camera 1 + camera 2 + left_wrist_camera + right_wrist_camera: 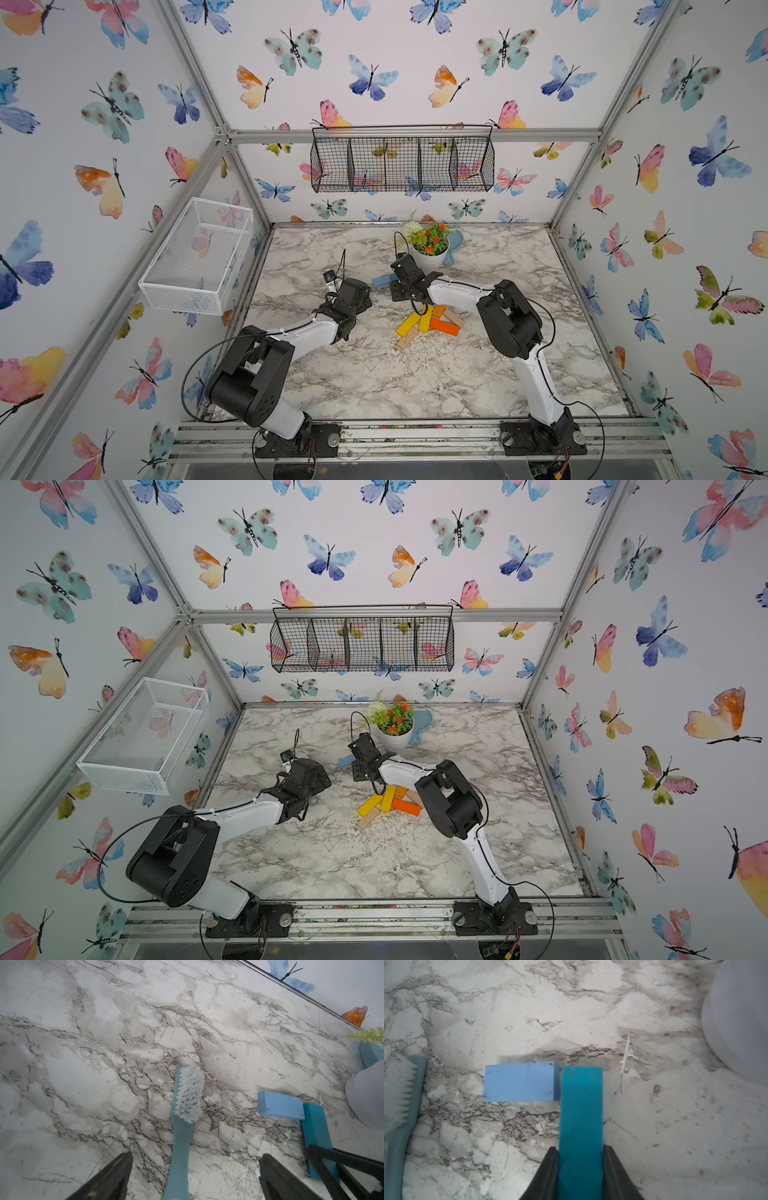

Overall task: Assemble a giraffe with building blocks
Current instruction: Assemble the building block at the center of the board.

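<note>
My right gripper (580,1151) is shut on the teal block (581,1109), pinching its long sides. The teal block's far end lies against the short end of the light-blue block (521,1082), the two forming a right angle on the marble table (571,1012). In both top views the remaining building blocks, two yellow (409,324), orange (444,327) and plain wood (406,340), lie piled in front of the right arm. My left gripper (196,1154) stands open low over the table, with the handle of a pale-teal brush (182,1118) lying loose between its fingers. No giraffe shape beyond this blue corner shows.
A white pot of flowers (430,257) stands just behind the blue blocks, with a light-blue flat thing (454,243) behind it. White crumbs (419,351) lie scattered around the pile. A white wire basket (195,257) hangs on the left wall and a black one (403,164) on the back wall.
</note>
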{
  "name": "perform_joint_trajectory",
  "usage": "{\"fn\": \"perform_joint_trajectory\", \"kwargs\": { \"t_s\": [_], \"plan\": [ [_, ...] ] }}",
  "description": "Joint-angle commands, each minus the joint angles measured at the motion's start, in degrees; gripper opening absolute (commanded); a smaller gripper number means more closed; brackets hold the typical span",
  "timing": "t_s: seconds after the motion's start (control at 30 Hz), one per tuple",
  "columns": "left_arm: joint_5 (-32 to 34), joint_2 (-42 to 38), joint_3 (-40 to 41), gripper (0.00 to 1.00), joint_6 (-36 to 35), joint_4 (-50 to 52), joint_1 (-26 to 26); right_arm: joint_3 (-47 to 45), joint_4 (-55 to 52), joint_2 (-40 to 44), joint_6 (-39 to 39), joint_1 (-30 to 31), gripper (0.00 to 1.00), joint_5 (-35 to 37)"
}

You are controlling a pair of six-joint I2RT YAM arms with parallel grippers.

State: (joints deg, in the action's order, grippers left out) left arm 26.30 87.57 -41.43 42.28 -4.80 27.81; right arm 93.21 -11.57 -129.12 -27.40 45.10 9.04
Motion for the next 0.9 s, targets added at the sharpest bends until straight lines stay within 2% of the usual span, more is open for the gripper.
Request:
{"fn": "perform_joint_trajectory", "kwargs": {
  "t_s": [0.0, 0.87],
  "plan": [
    [1.6, -0.2, -0.1, 0.98, 0.1, 0.8, -0.1, 1.4, -1.0, -1.4, 0.1, 0.5, 0.2, 1.2],
    [-0.5, 0.5, -0.3, 0.97, -1.5, -0.4, -0.1, 0.7, 0.2, -2.9, 2.7, 0.9, 0.2, 1.3]
  ]
}}
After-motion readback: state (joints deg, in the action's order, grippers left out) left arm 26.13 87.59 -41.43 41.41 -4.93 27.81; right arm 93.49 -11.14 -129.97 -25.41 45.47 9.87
